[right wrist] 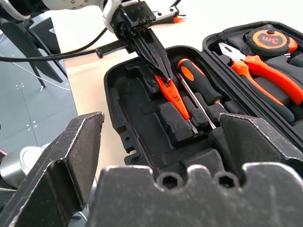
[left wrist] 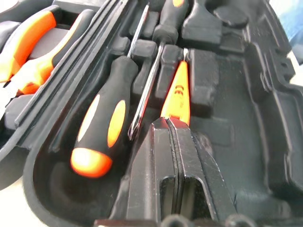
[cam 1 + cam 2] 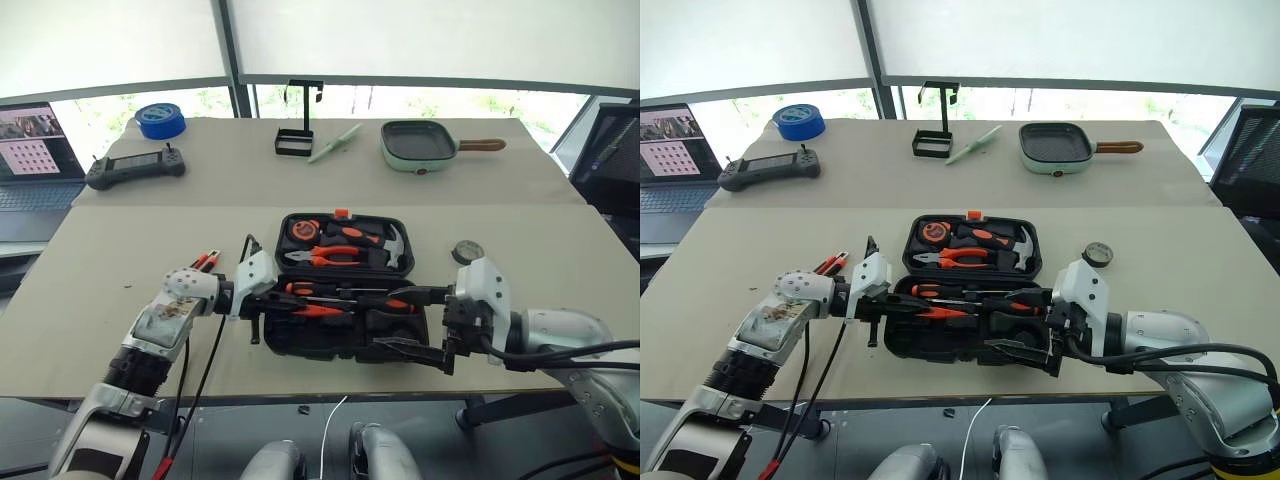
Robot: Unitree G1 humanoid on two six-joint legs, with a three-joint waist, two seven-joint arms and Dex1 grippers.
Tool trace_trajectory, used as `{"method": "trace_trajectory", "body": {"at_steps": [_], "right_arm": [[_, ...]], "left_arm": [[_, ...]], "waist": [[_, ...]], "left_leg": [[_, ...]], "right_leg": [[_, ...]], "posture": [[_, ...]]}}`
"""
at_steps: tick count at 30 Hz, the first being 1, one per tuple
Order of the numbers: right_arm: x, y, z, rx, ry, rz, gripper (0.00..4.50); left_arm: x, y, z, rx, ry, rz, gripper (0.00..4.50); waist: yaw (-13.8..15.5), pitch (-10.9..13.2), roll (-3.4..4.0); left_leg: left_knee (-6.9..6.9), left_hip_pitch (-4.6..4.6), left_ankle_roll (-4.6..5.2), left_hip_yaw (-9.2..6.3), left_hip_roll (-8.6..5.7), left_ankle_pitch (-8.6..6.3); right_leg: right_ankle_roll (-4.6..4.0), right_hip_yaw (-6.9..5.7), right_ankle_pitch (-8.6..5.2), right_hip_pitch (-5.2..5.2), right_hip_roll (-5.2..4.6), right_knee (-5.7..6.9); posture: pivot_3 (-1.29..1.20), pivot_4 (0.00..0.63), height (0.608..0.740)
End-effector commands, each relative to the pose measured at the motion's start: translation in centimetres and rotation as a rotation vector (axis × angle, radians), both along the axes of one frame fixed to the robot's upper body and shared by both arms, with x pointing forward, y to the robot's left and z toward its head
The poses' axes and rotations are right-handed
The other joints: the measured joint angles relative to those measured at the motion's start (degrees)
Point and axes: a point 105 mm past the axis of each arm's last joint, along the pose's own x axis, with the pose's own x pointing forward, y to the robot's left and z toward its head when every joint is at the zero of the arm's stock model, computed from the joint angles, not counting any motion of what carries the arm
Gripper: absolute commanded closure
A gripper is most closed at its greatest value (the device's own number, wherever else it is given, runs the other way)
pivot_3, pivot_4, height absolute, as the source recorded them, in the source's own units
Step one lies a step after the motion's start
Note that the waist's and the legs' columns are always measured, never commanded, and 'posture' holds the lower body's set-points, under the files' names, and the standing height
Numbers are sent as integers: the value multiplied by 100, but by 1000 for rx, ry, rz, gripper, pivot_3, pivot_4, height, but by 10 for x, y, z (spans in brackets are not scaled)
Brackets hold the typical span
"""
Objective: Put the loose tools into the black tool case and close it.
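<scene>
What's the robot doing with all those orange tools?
It is packing tools into the black tool case, which lies open on the table. The left gripper is shut on the thin small orange screwdriver, setting it into a slot beside a bigger orange-and-black screwdriver. The right gripper waits open at the case's other end. The small round tape roll is still out on the table, and the lid is not closed yet.

My black fingers (image 1: 154, 59) look like scuffed matt metal. The tool case (image 1: 137, 151) is matt moulded plastic; the screwdriver (image 2: 102, 123) has a glossy orange-and-black handle, its shaft bright polished steel.
</scene>
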Motion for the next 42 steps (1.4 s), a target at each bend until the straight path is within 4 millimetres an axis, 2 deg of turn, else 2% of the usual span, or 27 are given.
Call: {"method": "trace_trajectory", "body": {"at_steps": [1,4,6,7,12,17,20,23,26,30,33,36,39,42], "right_arm": [[0,5,12,17,-65,29,0],[1,7,22,25,-99,52,0],[3,8,27,41,-106,69,0],[3,10,32,61,-101,89,0],[6,15,42,92,-95,180,0],[10,23,37,82,-82,266,0],[13,25,37,84,-81,297,0],[15,27,37,81,-81,323,0],[16,28,38,75,-84,333,0],[15,30,38,74,-90,334,0],[11,31,34,69,-81,326,0],[5,31,31,74,-76,307,0],[1,31,29,83,-75,282,0],[0,32,28,80,-89,257,0]], "left_arm": [[0,4,22,-17,-69,17,4462],[2,28,34,1,-82,101,4462],[0,49,41,0,-86,180,3945],[-3,68,44,1,-96,253,3778],[-31,134,47,13,-91,548,1875],[-80,212,29,80,-75,893,53],[-101,242,23,125,-56,1016,53],[-104,244,25,146,-51,1017,53],[-95,235,29,162,-46,968,53],[-65,223,24,240,-3,926,53],[-43,204,28,229,9,852,53],[-18,210,19,358,1,886,53],[-8,200,13,364,62,826,53],[6,204,6,405,76,863,53]], "waist": [[-1,0,0],[-36,1,-1],[-44,1,0],[-67,2,1],[-103,4,1],[-89,5,-1],[-13,6,-2],[55,6,-2],[84,4,-9],[90,5,-7],[22,5,-7],[-24,5,-7],[-105,5,-7],[-152,5,-7]], "left_leg": [[0,0,0,0,0,0],[0,0,0,1,0,0],[-3,3,-1,1,3,0],[-6,4,-1,1,3,0],[-21,7,-2,0,3,-1],[-34,10,-3,1,2,-1],[-35,13,-4,2,2,-1],[-33,14,-5,1,2,-2],[-32,13,-5,0,1,-2],[-32,12,-5,-2,1,-2],[-34,14,-5,-1,0,-2],[-42,14,-6,-1,-4,-1],[-56,16,-9,11,-6,1],[-61,18,-12,14,-9,2]], "right_leg": [[0,0,0,0,0,0],[0,1,0,-2,1,1],[-1,1,0,-3,4,2],[-1,2,0,-5,4,2],[-1,1,-1,-9,8,-7],[-1,-1,-2,-8,8,-12],[-2,-3,-3,-3,5,-9],[-1,-3,-3,3,1,-8],[0,-4,-3,4,0,-6],[-1,-5,-3,1,2,-4],[-2,-4,-2,0,3,-3],[-2,-11,-2,-7,6,-4],[-2,-18,-2,-13,16,1],[-2,-34,-2,-13,17,-2]], "posture": [[0,150,740],[0,150,740],[0,150,740],[0,150,740],[0,150,740],[0,150,740],[0,150,740],[0,150,740],[0,150,740],[0,150,740],[0,150,740],[0,150,740],[0,150,740],[0,150,740]]}}
